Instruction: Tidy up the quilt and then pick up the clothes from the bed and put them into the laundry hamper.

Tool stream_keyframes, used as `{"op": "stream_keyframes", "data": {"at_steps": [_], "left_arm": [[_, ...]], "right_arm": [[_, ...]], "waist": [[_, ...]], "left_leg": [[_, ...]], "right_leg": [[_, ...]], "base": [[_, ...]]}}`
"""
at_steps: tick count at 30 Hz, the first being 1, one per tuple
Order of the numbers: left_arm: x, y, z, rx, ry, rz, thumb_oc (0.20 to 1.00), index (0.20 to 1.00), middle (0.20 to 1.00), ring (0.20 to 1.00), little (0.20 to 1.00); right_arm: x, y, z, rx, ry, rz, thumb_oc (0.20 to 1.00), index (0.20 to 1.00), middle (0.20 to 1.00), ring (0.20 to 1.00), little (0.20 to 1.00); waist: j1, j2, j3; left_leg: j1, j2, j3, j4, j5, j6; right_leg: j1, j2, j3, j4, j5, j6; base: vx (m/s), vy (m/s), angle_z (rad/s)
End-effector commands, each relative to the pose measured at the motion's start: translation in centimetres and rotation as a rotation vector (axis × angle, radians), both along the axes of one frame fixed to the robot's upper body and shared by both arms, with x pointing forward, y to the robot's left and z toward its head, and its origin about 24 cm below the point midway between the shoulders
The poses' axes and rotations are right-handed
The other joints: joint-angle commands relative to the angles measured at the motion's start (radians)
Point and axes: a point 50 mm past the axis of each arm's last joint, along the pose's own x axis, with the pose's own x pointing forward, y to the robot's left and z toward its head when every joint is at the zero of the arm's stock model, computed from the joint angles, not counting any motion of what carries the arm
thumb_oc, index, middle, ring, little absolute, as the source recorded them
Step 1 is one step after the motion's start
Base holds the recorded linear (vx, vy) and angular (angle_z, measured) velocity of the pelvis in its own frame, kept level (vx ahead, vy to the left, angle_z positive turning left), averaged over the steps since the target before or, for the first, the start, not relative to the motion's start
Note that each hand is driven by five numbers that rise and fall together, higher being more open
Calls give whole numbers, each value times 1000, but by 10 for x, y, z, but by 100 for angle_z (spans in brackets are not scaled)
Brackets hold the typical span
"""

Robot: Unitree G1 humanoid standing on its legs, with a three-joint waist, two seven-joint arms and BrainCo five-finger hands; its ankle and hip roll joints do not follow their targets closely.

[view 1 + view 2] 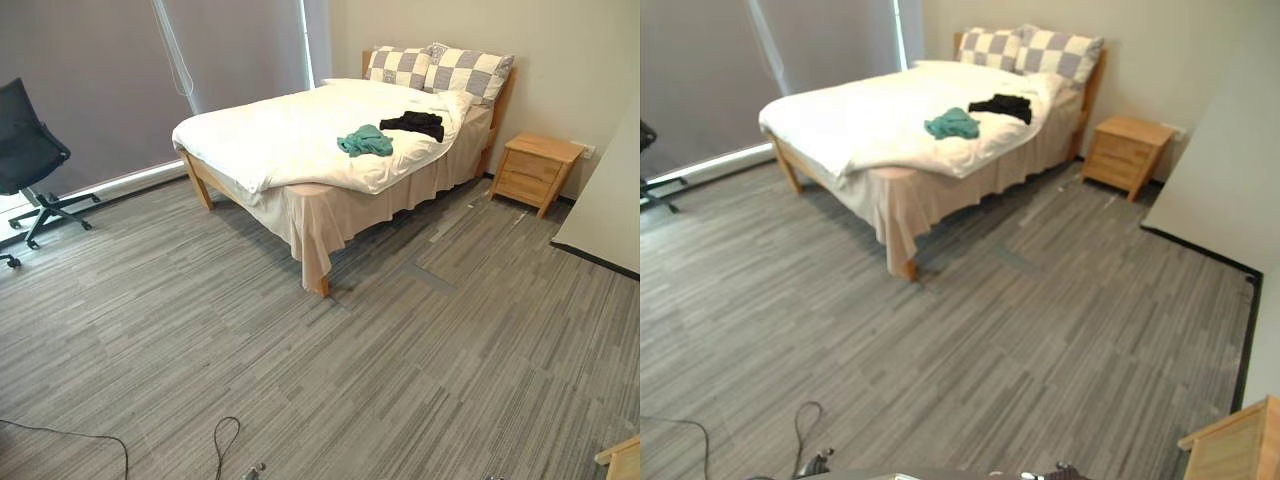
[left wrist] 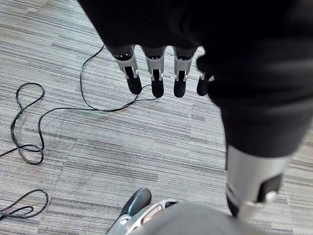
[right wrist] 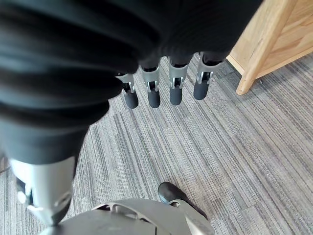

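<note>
Both hands hung empty over the floor, left hand (image 2: 161, 73) and right hand (image 3: 166, 83) with fingers straight, well apart from the bed (image 1: 330, 215), where the rumpled quilt (image 1: 290, 135), green garment (image 1: 365, 141) and black garment (image 1: 415, 123) awaited tidying.

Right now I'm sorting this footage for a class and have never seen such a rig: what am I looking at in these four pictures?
A humanoid robot stands on the carpet, away from a bed. Two pictures come from its head camera, side by side. They show a white quilt, a teal garment and a black garment lying apart on it, checked pillows and a wooden nightstand. The other two come from wrist cameras: the left hand and the right hand hang over the floor, fingers straight, holding nothing. An office chair stands at the left.
</note>
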Motion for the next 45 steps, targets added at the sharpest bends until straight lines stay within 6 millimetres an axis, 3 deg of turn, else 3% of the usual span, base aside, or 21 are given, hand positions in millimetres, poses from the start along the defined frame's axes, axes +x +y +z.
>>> {"op": "stream_keyframes", "data": {"at_steps": [1, 5, 16, 18, 19, 22, 23, 25, 26, 29, 30, 32, 33, 34, 36, 37, 38, 40, 42, 43, 45], "left_arm": [[18, -9, 1, -8, -34, -12, 1000, 1000, 1000, 1000, 1000], [34, -8, 5, 2, -86, -20, 1000, 1000, 1000, 1000, 1000], [45, -8, 9, -12, -123, -5, 1000, 1000, 1000, 1000, 1000], [51, -4, 11, -4, -138, 0, 1000, 1000, 1000, 1000, 1000], [54, 1, 13, 6, -145, 12, 1000, 1000, 1000, 1000, 1000], [54, 7, 13, 18, -142, 32, 1000, 1000, 1000, 1000, 1000], [52, 10, 14, 22, -139, 51, 1000, 1000, 1000, 1000, 1000], [52, 12, 14, 25, -140, 53, 1000, 1000, 1000, 1000, 1000], [49, 11, 13, 21, -129, 37, 1000, 1000, 1000, 1000, 1000], [42, 12, 11, 34, -98, 7, 1000, 1000, 1000, 1000, 1000], [42, 13, 11, 41, -93, -3, 1000, 1000, 1000, 1000, 1000], [44, 17, 12, 50, -93, -9, 1000, 1000, 1000, 1000, 1000], [43, 20, 12, 57, -93, 5, 1000, 1000, 1000, 1000, 1000], [44, 19, 13, 51, -101, 10, 1000, 1000, 1000, 1000, 1000], [49, 17, 14, 36, -124, 35, 1000, 1000, 1000, 1000, 1000], [49, 18, 14, 36, -124, 36, 1000, 1000, 1000, 1000, 1000], [61, 17, 19, 26, -182, 54, 1000, 1000, 1000, 1000, 1000], [65, 18, 20, 38, -204, 93, 1000, 1000, 1000, 1000, 1000], [69, 18, 21, 30, -226, 134, 1000, 1000, 1000, 1000, 1000], [69, 18, 22, 30, -228, 135, 1000, 1000, 1000, 1000, 1000], [63, 14, 19, 14, -217, 151, 1000, 1000, 1000, 1000, 1000]], "right_arm": [[9, 1, 1, -23, 12, 41, 1000, 1000, 1000, 1000, 1000], [25, 0, 4, -20, -44, 8, 1000, 1000, 1000, 1000, 1000], [18, -3, 4, -18, -47, -76, 1000, 1000, 1000, 1000, 1000], [24, -2, 5, -12, -66, -76, 1000, 1000, 1000, 1000, 1000], [26, -1, 5, -6, -74, -76, 1000, 1000, 1000, 1000, 1000], [24, -2, 5, 0, -69, -81, 1000, 1000, 1000, 1000, 1000], [21, -2, 4, 3, -58, -87, 1000, 1000, 1000, 1000, 1000], [18, -3, 3, 3, -51, -90, 1000, 1000, 1000, 1000, 1000], [12, -4, 2, -4, -32, -89, 1000, 1000, 1000, 1000, 1000], [10, -13, 4, 1, -43, -195, 1000, 1000, 1000, 1000, 1000], [10, -16, 5, 10, -48, -224, 1000, 1000, 1000, 1000, 1000], [-3, -18, 3, 9, -5, -237, 1000, 1000, 1000, 1000, 1000], [-13, -18, 1, 3, 33, -224, 1000, 1000, 1000, 1000, 1000], [-17, -24, 2, -18, 49, -225, 1000, 1000, 1000, 1000, 1000], [-20, -30, 4, -45, 56, -226, 1000, 1000, 1000, 1000, 1000], [-20, -30, 4, -45, 56, -226, 1000, 1000, 1000, 1000, 1000], [-13, -37, 7, -66, 29, -235, 1000, 1000, 1000, 1000, 1000], [10, -45, 13, -88, -32, -228, 1000, 1000, 1000, 1000, 1000], [23, -47, 16, -95, -69, -211, 1000, 1000, 1000, 1000, 1000], [23, -47, 17, -94, -70, -211, 1000, 1000, 1000, 1000, 1000], [39, -44, 20, -85, -117, -199, 1000, 1000, 1000, 1000, 1000]], "waist": [[-33, -31, 58], [-37, -36, 82], [-49, -44, 129], [-47, -51, 143], [-48, -54, 152], [-67, -36, 180], [-75, -30, 184], [-81, -33, 182], [-96, -39, 187], [-145, -37, 185], [-157, -35, 178], [-165, -31, 171], [-166, -15, 166], [-169, -1, 165], [-163, 11, 173], [-167, 11, 170], [-132, -7, 215], [-102, -24, 245], [-65, -36, 254], [-65, -46, 254], [-17, -47, 224]], "left_leg": [[48, 16, 6, -51, -30, -65], [13, 11, 3, -51, -21, -60], [24, -6, 16, -51, -43, -44], [15, -3, 18, -51, -47, -32], [13, 0, 28, -51, -62, -18], [55, 17, 57, -51, -87, -8], [76, 27, 65, -51, -99, -15], [87, 28, 69, -51, -113, -22], [118, 21, 68, -51, -142, -43], [165, 27, 38, -51, -178, -82], [172, 35, 31, -51, -185, -89], [207, 45, 26, -51, -196, -98], [247, 69, 31, -46, -141, -116], [226, 110, 28, 49, -89, -134], [101, 216, 12, 361, 98, -150], [94, 217, 7, 364, 98, -151], [-74, 251, -60, 734, 223, -129], [-180, 277, -78, 901, 162, -119], [-283, 291, -20, 854, 106, -129], [-287, 285, -2, 847, 118, -108], [-379, 209, 97, 561, 114, -112]], "right_leg": [[132, -95, 29, -186, 15, 137], [99, -99, 36, -186, 31, 138], [100, -107, 44, -185, 42, 141], [30, -105, 52, -65, 17, 140], [-73, -120, 44, 110, 14, 174], [-247, -157, 11, 431, 90, 241], [-286, -175, -5, 455, 102, 243], [-295, -203, -31, 411, 87, 239], [-262, -222, -65, 178, 86, 214], [-284, -193, 66, -148, 182, 226], [-318, -192, 124, -151, 199, 235], [-327, -191, 137, -132, 218, 237], [-311, -171, 116, -114, 220, 222], [-290, -147, 101, -102, 207, 199], [-216, -105, 52, -113, 170, 131], [-217, -105, 48, -114, 172, 130], [-117, -73, 20, -141, 128, 46], [-41, -48, 31, -174, 77, 22], [35, -48, 28, -186, 23, 24], [25, -59, 26, -186, 36, 20], [111, -61, 37, -186, -20, 40]], "base": [[0, 0, 0], [-48, 14, -2], [46, 41, -5], [5, 58, -13], [32, 90, -25], [146, 73, -29], [376, 13, -4], [350, -95, 5], [494, -173, 11], [603, -201, 9], [537, -207, 20], [518, -264, 39], [511, -339, 38], [470, -394, 32], [331, -394, 32], [391, -565, 22], [341, -500, 7], [401, -392, -10], [414, -132, -61], [640, -55, -50], [600, 100, -12]]}}
